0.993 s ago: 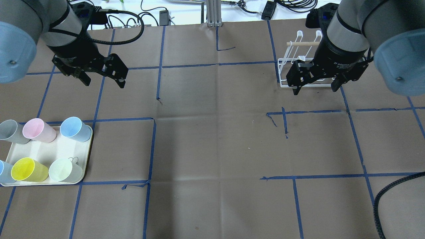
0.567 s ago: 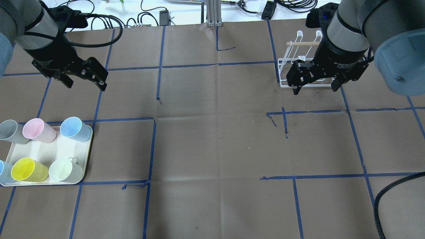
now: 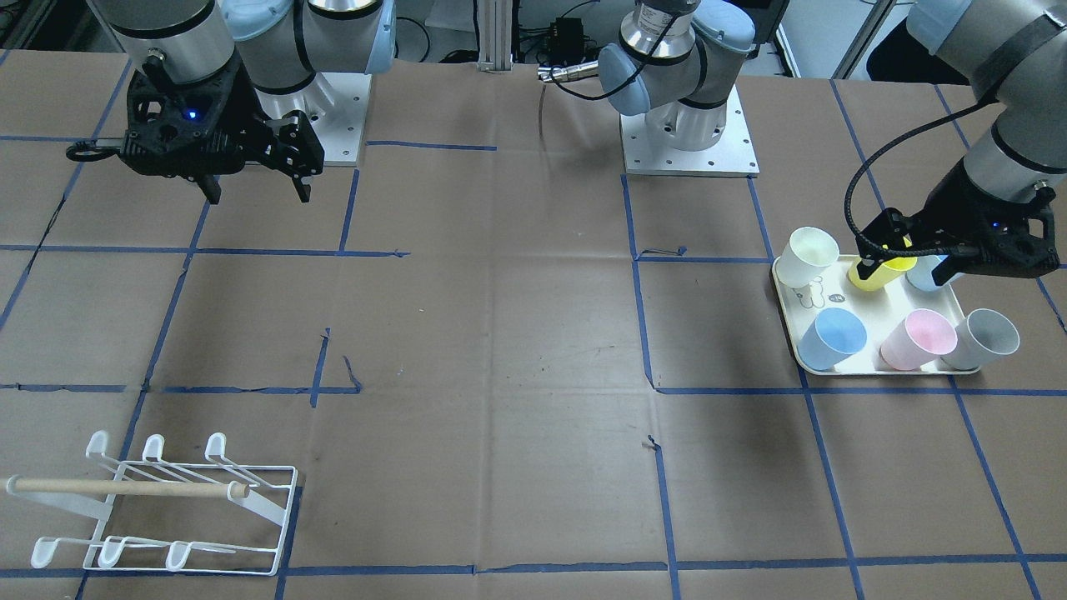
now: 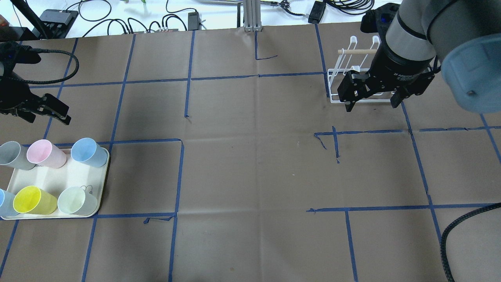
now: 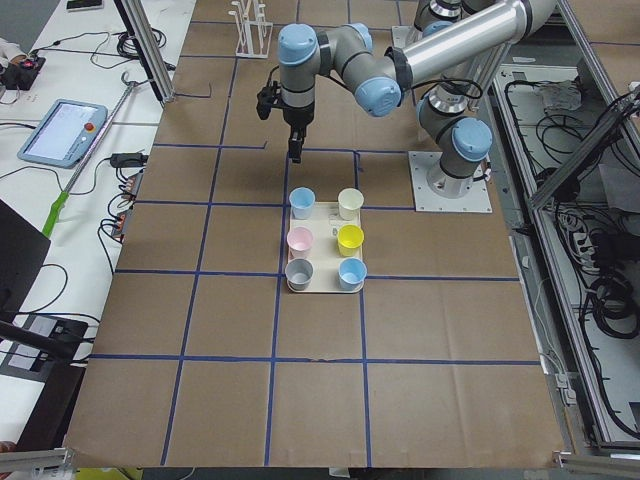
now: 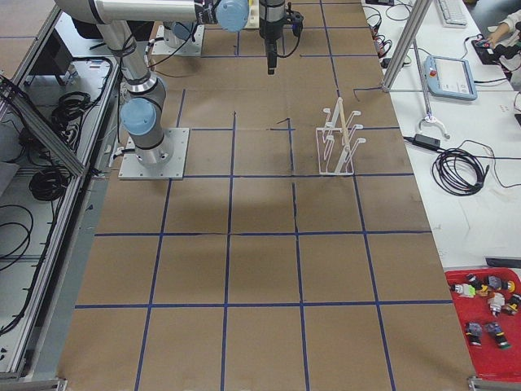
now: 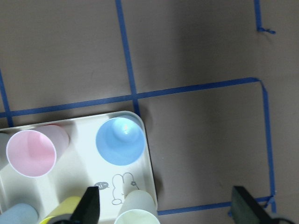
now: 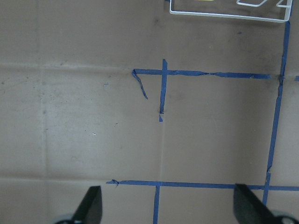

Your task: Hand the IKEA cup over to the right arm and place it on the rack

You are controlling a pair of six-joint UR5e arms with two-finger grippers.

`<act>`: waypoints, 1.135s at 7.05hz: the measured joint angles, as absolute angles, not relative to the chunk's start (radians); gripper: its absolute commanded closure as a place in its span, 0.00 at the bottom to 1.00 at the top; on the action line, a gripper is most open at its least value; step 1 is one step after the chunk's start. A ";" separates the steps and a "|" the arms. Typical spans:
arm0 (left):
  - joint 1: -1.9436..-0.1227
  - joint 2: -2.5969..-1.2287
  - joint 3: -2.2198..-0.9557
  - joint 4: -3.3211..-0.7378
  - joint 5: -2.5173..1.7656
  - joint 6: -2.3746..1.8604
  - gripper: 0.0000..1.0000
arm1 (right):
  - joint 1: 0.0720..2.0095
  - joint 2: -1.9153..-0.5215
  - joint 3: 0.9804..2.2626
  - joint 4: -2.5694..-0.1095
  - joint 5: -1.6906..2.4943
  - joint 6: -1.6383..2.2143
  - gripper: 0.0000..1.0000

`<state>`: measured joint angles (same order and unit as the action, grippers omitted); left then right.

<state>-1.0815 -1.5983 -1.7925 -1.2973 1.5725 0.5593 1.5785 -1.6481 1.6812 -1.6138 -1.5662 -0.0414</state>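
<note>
Several plastic cups stand on a cream tray (image 4: 54,178) at the left: blue (image 4: 88,152), pink (image 4: 45,153), grey (image 4: 13,154), yellow (image 4: 33,200) and pale green (image 4: 76,200). My left gripper (image 4: 47,116) is open and empty, raised over the tray's far edge. Its wrist view shows the blue cup (image 7: 120,141) and the pink cup (image 7: 32,153) below it. My right gripper (image 4: 372,105) is open and empty, hovering just in front of the white wire rack (image 4: 332,84) with its wooden dowel (image 3: 125,487).
Brown paper with blue tape lines covers the table (image 4: 254,164). Cables and boxes lie along the far edge (image 4: 176,17). The rack also shows in the exterior right view (image 6: 340,138), and the tray in the exterior left view (image 5: 325,287).
My left arm has swung left and toward the tray, its gripper still open. The right arm and the cups have not moved.
</note>
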 measured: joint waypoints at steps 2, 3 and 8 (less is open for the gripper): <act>-1.082 -1.630 -1.839 -1.276 1.564 0.502 0.03 | 1.578 -1.648 1.681 -1.614 -1.566 -0.041 0.00; -1.082 -1.641 -1.874 -1.248 1.562 0.476 0.03 | 1.578 -1.648 1.681 -1.614 -1.566 -0.041 0.00; -1.090 -1.710 -1.987 -1.098 1.563 0.444 0.03 | 1.578 -1.647 1.681 -1.614 -1.566 -0.041 0.00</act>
